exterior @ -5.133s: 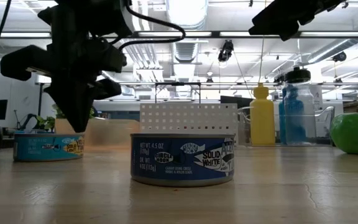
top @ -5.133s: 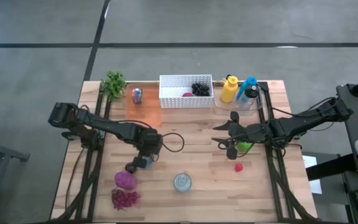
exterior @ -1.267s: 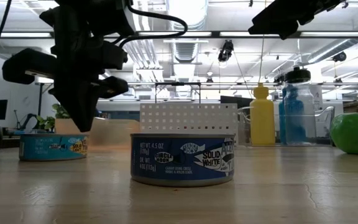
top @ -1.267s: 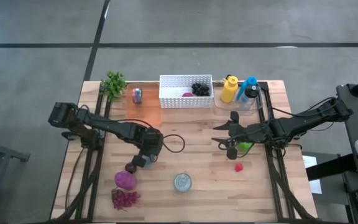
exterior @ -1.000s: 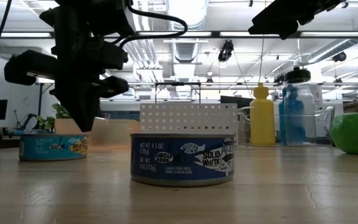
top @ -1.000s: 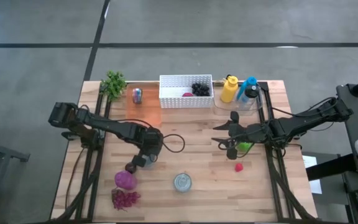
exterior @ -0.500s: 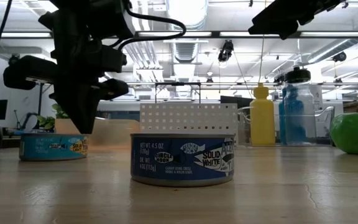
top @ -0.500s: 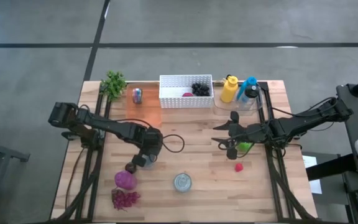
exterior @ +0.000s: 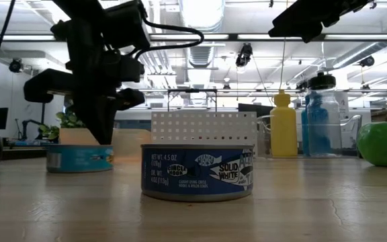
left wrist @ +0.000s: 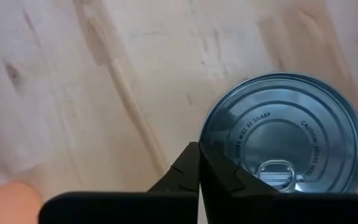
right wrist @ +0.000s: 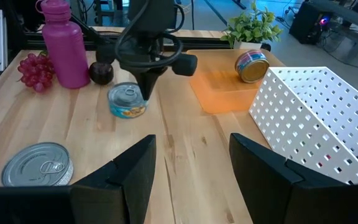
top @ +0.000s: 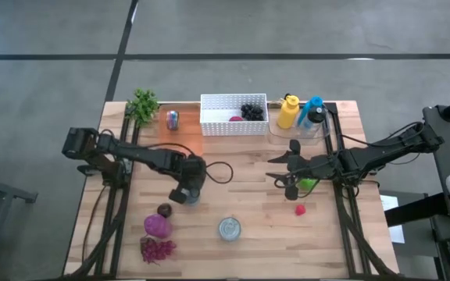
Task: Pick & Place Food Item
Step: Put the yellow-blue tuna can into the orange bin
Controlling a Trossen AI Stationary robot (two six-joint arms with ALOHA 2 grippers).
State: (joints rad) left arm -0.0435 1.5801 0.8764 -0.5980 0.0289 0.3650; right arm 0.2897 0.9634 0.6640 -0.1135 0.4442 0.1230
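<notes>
1. Starting at the far left corner of the table (top: 233, 176): a plant (top: 142, 104), with a small can (top: 172, 119) on its side just beside it.
2. Left arm reaches in from the left edge. Left gripper (top: 184, 192) points down at the wood, left of centre.
3. Left fingers (left wrist: 199, 163) are pressed together with nothing between them. Their tips sit against the rim of the fish can (left wrist: 284, 143), which stands upright on the table, lid up.
4. Low view confirms the fish can (exterior: 79, 158) rests flat on the wood at the foot of the left gripper (exterior: 103, 131).
5. Near the front-left edge: a plum (top: 164, 209), a pink bottle (top: 157, 225) and red grapes (top: 157, 249), close together.
6. An orange mat (top: 182, 140) lies behind the left gripper, with the small can on it.
7. A white basket (top: 209, 125) stands at the back centre, holding dark grapes (top: 251, 112).
8. A tuna can (top: 229, 229) stands alone at the front centre.
9. A yellow bottle (top: 288, 112) and a blue bottle (top: 311, 109) stand to the right of the basket.
10. Right gripper (top: 286, 168) hangs above the table right of centre, fingers (right wrist: 135, 168) spread wide and empty.
11. A green fruit (top: 309, 184) lies under the right arm; a small red item (top: 300, 209) lies just in front of it.
</notes>
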